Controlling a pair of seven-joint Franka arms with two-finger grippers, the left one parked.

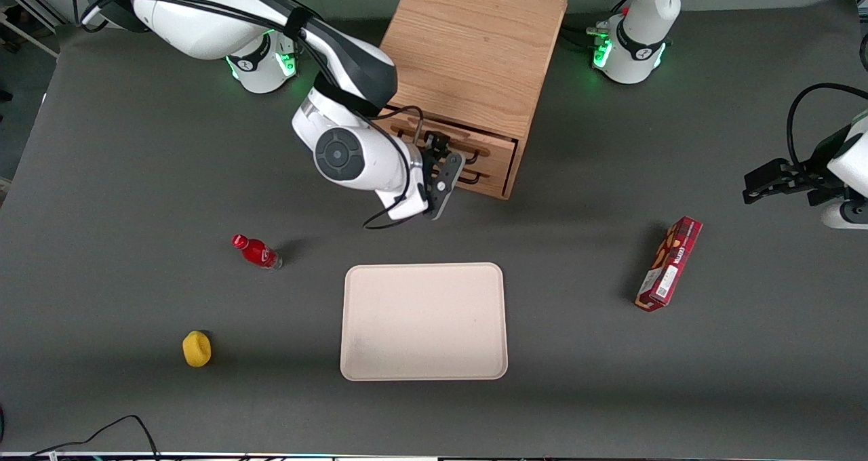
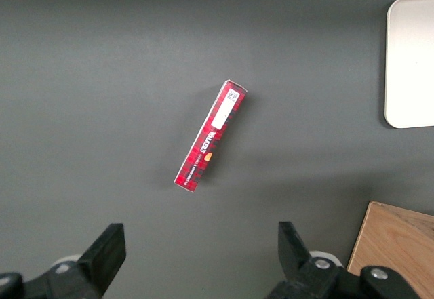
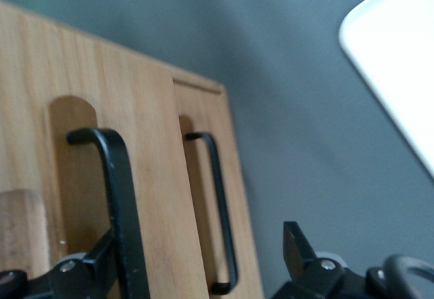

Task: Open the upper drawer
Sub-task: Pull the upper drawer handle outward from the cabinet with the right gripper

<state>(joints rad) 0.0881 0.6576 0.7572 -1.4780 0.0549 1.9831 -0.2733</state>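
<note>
The oak cabinet stands at the table's back middle with two drawers in its front. The upper drawer has a wood strip and a black wire handle; in the right wrist view this handle is close and thick. The lower drawer's thinner handle lies beside it. My right gripper is at the cabinet's front, level with the upper handle. It is open in the wrist view. One finger lies right beside the upper handle, which sits between the jaws, and the other is well apart.
A beige tray lies nearer the front camera than the cabinet. A red bottle and a yellow object lie toward the working arm's end. A red box lies toward the parked arm's end, also seen in the left wrist view.
</note>
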